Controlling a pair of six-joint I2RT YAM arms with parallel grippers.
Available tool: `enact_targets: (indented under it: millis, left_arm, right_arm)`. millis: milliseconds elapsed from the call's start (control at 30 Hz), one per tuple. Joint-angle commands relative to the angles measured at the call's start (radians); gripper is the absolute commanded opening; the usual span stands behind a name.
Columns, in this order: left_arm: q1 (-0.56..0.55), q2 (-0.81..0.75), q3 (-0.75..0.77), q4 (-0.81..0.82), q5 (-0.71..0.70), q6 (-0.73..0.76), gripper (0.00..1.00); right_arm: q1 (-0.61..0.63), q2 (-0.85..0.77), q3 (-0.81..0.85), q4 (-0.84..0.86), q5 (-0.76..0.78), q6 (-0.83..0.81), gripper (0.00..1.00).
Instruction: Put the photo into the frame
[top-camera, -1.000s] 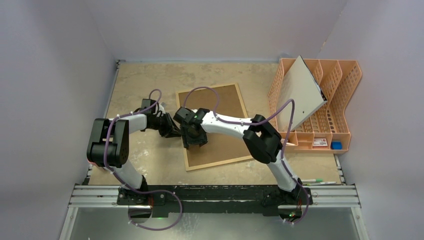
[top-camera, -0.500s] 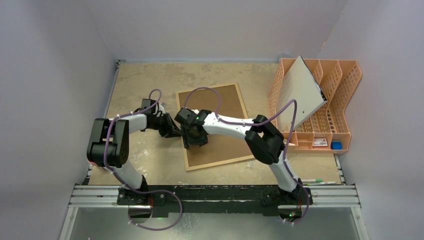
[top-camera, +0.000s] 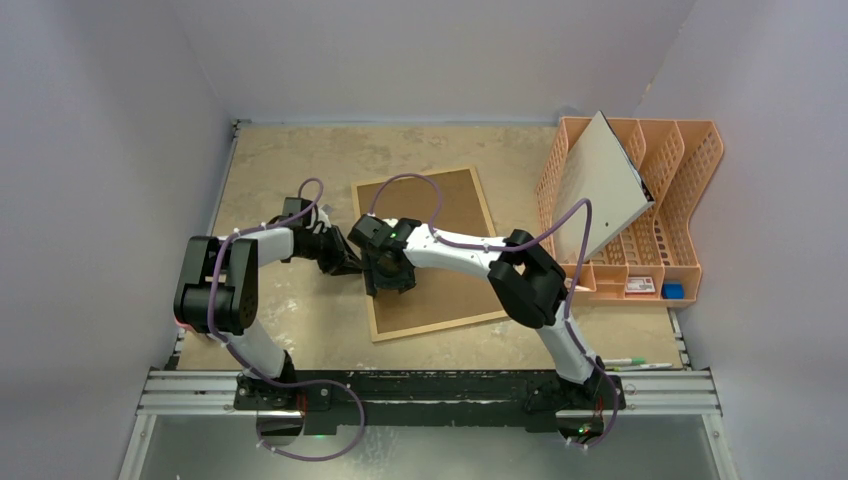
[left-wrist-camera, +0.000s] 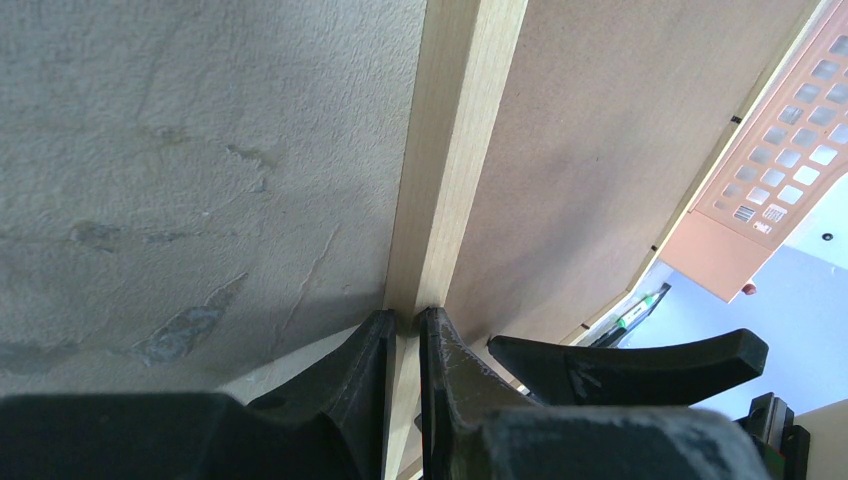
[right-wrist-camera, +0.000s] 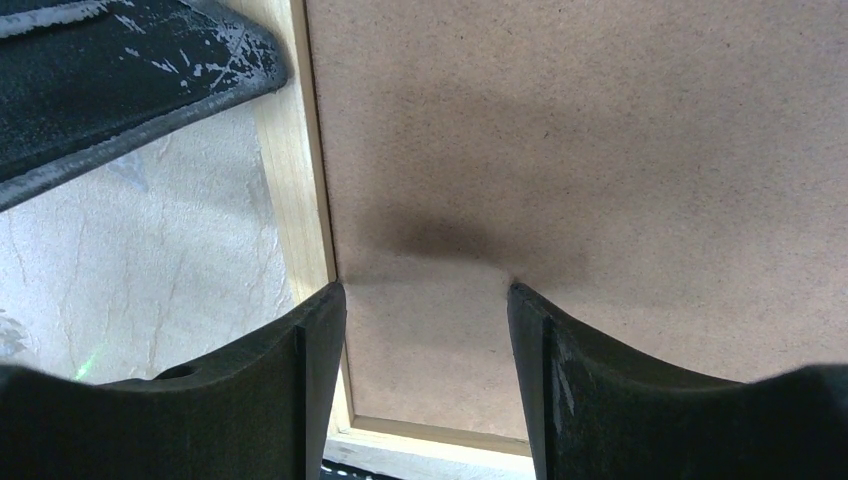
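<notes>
little has changed: the right gripper (top-camera: 387, 278) has crept a touch toward the left rail of the frame (top-camera: 445, 295) and its jaws have spread a hair. they stand wide, both tips pressed on the frame's brown back, holding nothing. the left gripper (left-wrist-camera: 405, 322) has not moved, pinched narrow on that same wood rail. the frame lies back-up in the middle of the table (top-camera: 290, 160). the photo is not in sight; whether it already sits under the back i cannot tell. my guess: the right arm is pressing the back home while the left steadies the frame, so the job looks near its end
</notes>
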Motion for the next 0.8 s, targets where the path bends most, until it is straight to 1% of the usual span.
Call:
enact_targets:
  millis: [0, 533, 767]
  left_arm:
    - [-0.006, 0.067, -0.053, -0.15, -0.187, 0.07, 0.16]
    - [-0.006, 0.082, -0.049, -0.149, -0.182, 0.071, 0.16]
    - [-0.006, 0.08, -0.049, -0.149, -0.184, 0.069, 0.16]
  right_arm:
    - [-0.015, 0.183, -0.081, 0.068, 0.12, 0.015, 0.64]
    - [0.011, 0.198, -0.091, 0.083, 0.11, -0.018, 0.65]
    - [0.034, 0.221, -0.092, 0.059, 0.159, -0.028, 0.63]
